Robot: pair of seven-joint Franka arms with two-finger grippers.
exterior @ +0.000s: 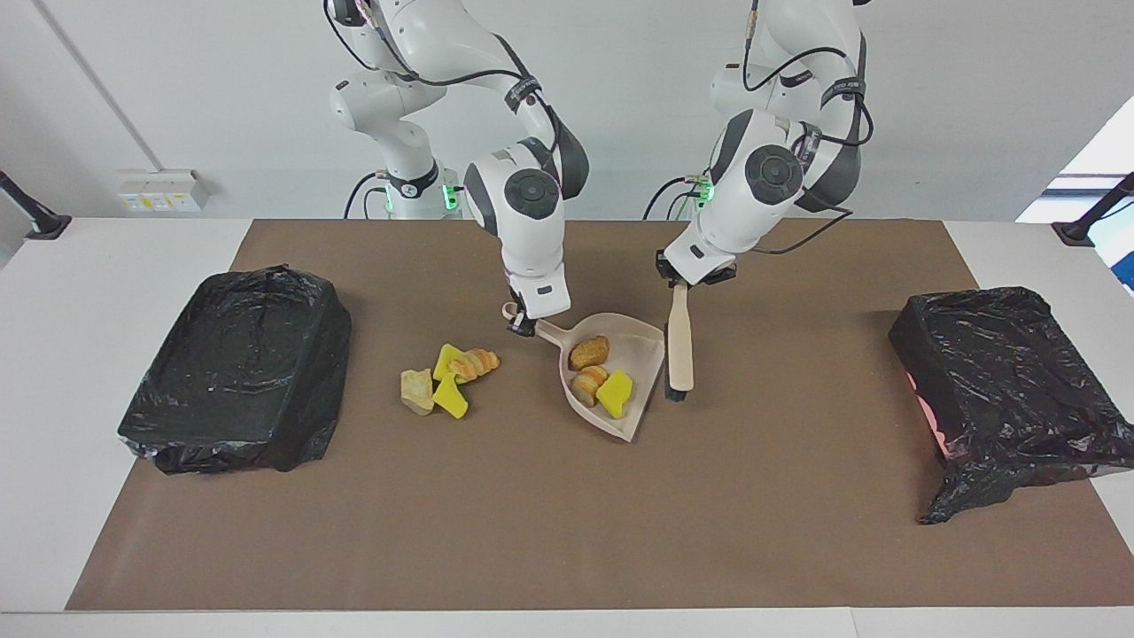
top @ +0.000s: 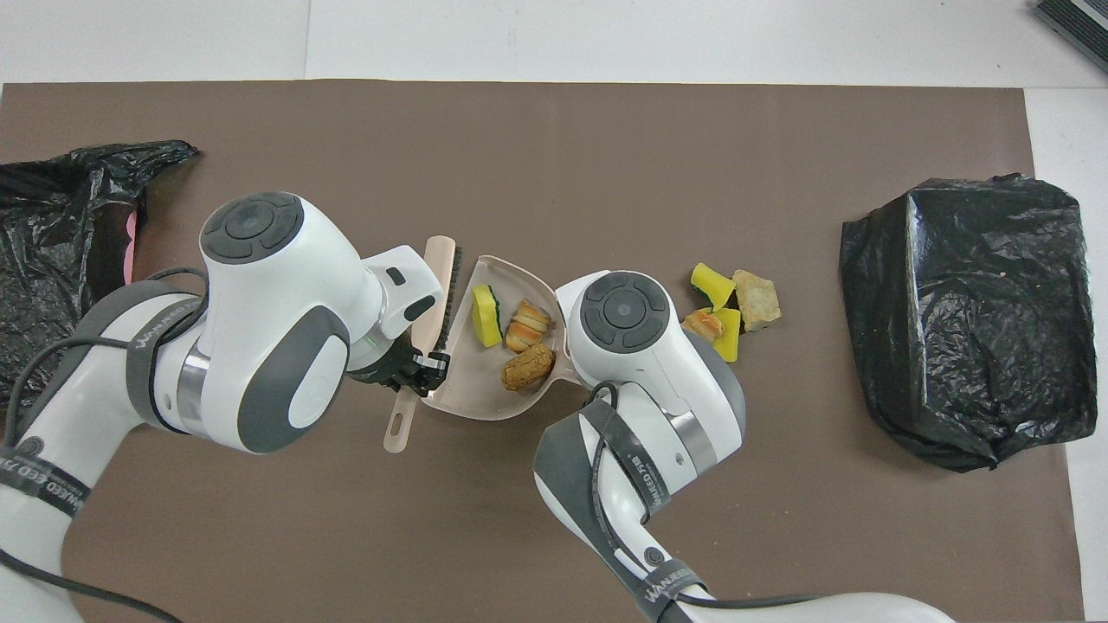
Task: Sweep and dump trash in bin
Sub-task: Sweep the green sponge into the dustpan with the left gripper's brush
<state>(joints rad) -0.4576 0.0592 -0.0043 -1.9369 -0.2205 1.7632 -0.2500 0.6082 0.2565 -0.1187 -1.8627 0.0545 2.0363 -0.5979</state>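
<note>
So from my end I've got a big brown mat (exterior: 567, 532) covering most of the white table (exterior: 115, 266). There's a wall socket plate (exterior: 164, 190) on the white wall, plus a black clamp (exterior: 31, 213) at each of the table's ends.

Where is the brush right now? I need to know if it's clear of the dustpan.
The brush hangs from the left pincer, just beside the dustpan rim toward the left arm's end, outside the pan, bristles low over the brown mat.
</note>
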